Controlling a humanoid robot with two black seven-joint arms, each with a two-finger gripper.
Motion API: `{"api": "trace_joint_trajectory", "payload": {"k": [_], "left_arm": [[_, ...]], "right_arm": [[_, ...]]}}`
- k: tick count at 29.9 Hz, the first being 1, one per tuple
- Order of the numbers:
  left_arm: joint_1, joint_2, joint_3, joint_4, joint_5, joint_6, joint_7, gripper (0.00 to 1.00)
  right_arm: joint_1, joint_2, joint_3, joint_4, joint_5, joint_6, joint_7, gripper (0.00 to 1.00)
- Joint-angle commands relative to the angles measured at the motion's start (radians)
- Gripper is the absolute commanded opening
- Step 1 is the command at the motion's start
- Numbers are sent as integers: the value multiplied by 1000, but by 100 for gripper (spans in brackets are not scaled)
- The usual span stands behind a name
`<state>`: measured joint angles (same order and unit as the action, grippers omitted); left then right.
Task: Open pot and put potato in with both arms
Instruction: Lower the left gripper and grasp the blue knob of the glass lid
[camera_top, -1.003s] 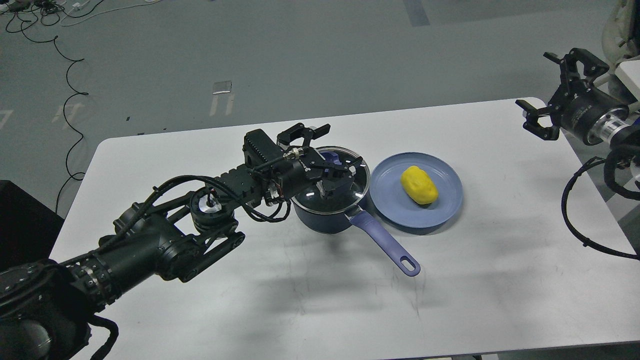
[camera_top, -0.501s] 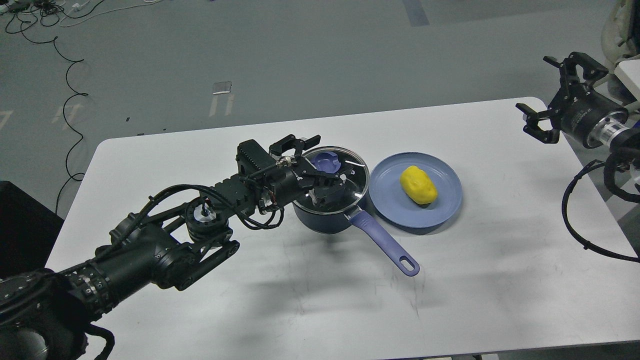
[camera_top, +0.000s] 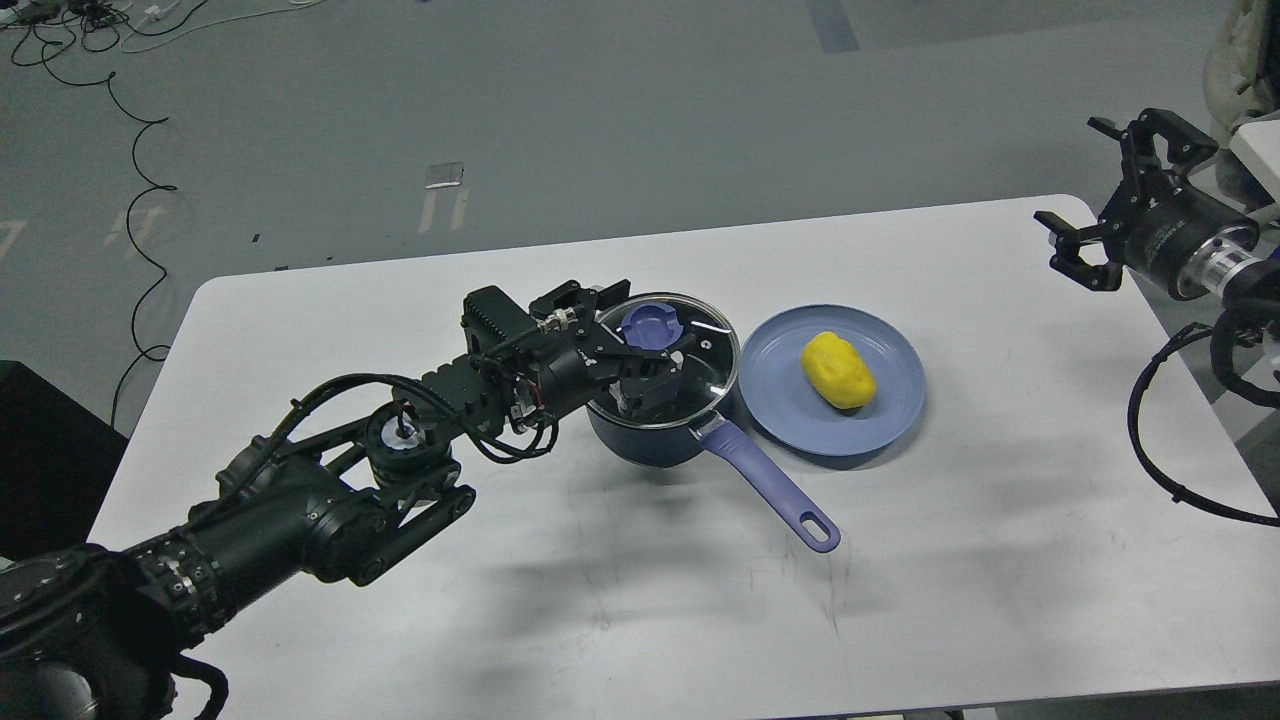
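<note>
A dark blue pot (camera_top: 650, 435) with a purple handle (camera_top: 775, 492) stands mid-table, its glass lid (camera_top: 700, 358) on. The lid's purple knob (camera_top: 652, 324) shows. My left gripper (camera_top: 632, 338) is open at the lid's left side, one finger behind the knob and one in front, just above the glass; I cannot tell if it touches the knob. A yellow potato (camera_top: 838, 370) lies on a blue plate (camera_top: 790, 400) right of the pot. My right gripper (camera_top: 1098, 200) is open and empty, raised over the table's far right corner.
The white table (camera_top: 620, 610) has bare surface in front and to the right of the plate. Cables (camera_top: 1165, 440) hang from my right arm over the table's right edge. The floor beyond holds loose cables (camera_top: 130, 150).
My left gripper has drawn back to the left and lower over the lid, uncovering the purple knob. My right gripper has shifted slightly right. Pot, plate and potato have not moved.
</note>
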<state>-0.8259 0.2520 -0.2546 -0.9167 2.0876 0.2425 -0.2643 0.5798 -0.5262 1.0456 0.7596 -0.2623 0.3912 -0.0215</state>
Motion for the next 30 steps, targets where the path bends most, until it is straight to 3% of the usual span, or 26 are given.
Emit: {"api": "trace_joint_trajectory", "payload": {"k": [1,5,6,8,17,18,19,20,30], "left_arm": [[-1,0,0,1,0,0,-7,98],[-1,-2,0,1,0,0,-7,94],[1,0,0,1,0,-5,-9,81],[1,-2,0,1,0,-6,-7,74],[2,3,2,6,0,-8,-7,73],[2,3,2,6,2,-9,-9,70],[4,3,2,6,3,-9,-9,57],[4,4,2,6,5,-9,-10,54],[1,9,35,6,-4,-9,-27,51]], "right_arm": [[0,0,-1,0,0,0,0,100],[0,0,-1,0,0,0,0,100],[0,-1,-1,0,0,0,0,100],[0,-3,-1,0,0,0,0,100],[-6,-3,-2,0,-2,0,0,100],[-6,-3,-2,0,-2,0,0,100],[-8,-3,-2,-2,-2,0,0,100],[-9,-3,-2,-2,-2,0,0,100],[-9,-3,-2,-2,-2,-3,0,100]]}}
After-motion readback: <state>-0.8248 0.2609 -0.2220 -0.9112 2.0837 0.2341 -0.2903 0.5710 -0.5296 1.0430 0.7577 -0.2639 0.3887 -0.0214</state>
